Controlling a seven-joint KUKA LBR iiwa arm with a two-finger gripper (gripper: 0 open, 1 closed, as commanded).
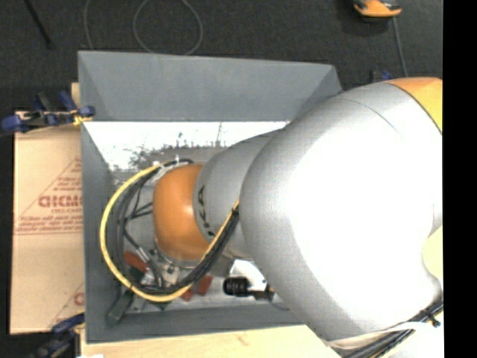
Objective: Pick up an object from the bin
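Right now the arm [335, 215] covers most of the grey bin [209, 95]. The claw [160, 274] is low in the bin's near-left corner, below the orange wrist cover [175, 211] and ringed by the yellow cable [112, 207]. Can't tell if the claw is spread or pinching anything. Nearest items: a red piece [138, 262] just left of it, a dark grey piece [119, 308] in the corner, and a black cylinder [242, 286] with a white piece [250, 270] to its right.

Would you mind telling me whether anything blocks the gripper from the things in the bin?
Nothing visible does: the gripper sits low among small things, a red piece beside it, a black tube nearby.
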